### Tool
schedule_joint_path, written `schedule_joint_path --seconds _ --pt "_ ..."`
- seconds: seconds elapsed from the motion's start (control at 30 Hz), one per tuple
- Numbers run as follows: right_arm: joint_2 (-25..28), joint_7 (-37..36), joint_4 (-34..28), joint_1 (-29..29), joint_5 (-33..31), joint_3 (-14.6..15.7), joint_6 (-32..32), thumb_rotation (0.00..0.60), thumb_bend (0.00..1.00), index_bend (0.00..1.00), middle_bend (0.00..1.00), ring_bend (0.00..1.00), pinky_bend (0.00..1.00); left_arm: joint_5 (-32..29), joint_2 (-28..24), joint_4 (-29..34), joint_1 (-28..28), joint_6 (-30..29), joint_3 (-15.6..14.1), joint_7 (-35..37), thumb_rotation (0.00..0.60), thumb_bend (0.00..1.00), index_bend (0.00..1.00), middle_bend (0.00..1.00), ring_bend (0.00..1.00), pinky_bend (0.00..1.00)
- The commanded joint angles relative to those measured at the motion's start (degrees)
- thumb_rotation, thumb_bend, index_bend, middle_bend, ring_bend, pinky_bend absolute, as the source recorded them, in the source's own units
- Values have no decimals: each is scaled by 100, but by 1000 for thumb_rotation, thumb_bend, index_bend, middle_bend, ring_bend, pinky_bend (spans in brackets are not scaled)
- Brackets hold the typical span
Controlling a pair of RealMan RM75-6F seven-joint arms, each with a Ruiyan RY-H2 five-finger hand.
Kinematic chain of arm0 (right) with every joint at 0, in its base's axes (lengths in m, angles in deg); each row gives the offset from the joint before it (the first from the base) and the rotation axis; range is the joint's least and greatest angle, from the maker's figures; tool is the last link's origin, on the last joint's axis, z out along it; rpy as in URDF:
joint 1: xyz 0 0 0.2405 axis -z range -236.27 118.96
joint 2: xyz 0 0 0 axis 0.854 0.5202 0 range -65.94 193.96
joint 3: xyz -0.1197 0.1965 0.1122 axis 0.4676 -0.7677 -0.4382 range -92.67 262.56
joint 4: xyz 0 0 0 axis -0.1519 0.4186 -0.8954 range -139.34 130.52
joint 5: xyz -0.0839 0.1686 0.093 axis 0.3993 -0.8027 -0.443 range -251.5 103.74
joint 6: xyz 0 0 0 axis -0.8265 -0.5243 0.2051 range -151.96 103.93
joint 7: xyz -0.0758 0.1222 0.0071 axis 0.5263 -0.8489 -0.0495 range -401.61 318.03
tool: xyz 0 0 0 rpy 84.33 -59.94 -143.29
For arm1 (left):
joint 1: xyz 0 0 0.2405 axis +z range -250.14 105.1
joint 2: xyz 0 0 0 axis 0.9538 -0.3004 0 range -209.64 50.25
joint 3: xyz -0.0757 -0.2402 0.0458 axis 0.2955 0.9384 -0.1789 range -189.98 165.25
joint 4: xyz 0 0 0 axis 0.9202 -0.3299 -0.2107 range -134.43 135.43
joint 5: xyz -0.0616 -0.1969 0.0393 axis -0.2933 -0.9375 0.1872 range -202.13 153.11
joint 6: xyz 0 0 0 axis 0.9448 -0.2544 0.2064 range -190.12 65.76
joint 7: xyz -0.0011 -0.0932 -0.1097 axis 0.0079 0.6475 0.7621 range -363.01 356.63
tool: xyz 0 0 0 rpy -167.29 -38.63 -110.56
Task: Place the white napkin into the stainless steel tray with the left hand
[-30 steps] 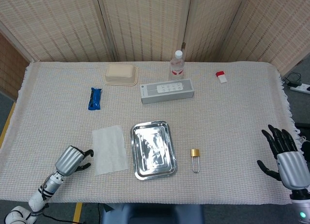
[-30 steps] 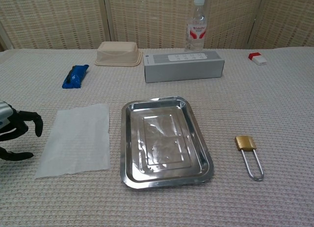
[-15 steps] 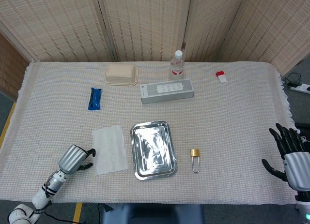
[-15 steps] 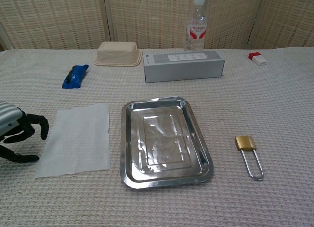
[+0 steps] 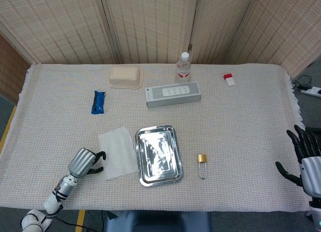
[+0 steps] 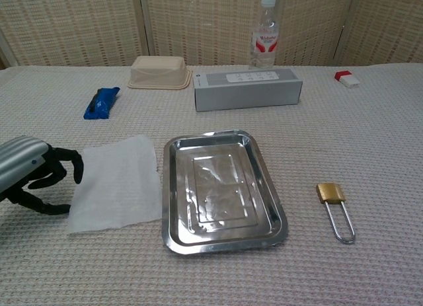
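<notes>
White napkin lies flat on the tabletop, just left of the stainless steel tray, which holds nothing. Left hand at napkin's left edge, fingers curled, apart, gripping nothing. Grasp, lift, placement all remain.

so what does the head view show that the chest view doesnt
Only the head view shows the right hand, fingers spread and holding nothing, at the table's right edge, plus the left forearm and the floor around the table. Only the chest view shows the label on the water bottle close up. Both share the left hand, white napkin, stainless steel tray, padlock, grey box, blue packet and beige container.
</notes>
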Motion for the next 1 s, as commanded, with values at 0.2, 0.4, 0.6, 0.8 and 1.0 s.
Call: schedule_joint_path --seconds 0.2,0.4,0.6,0.8,1.0 --pt "37 -94 1 26 -38 -35 -35 600 317 0 0 0 0 -9 210 -118 -92 129 -74 200 600 179 594 1000 1000 1000" --pt "43 -79 -6 29 -47 -33 -7 600 317 0 0 0 0 23 303 -161 -80 188 -166 344 600 343 588 1000 1000 1000" --pt "74 -53 -40 21 -42 -6 63 600 317 0 0 0 0 -65 411 -217 -86 45 -105 307 600 436 569 1000 1000 1000" --pt "84 -48 -52 17 -47 -5 90 600 317 0 0 0 0 -84 463 -245 -92 31 -122 326 600 517 577 1000 1000 1000" --pt "92 -39 -57 15 -42 0 109 600 317 0 0 0 0 -106 481 -268 -84 20 -133 308 600 585 578 1000 1000 1000"
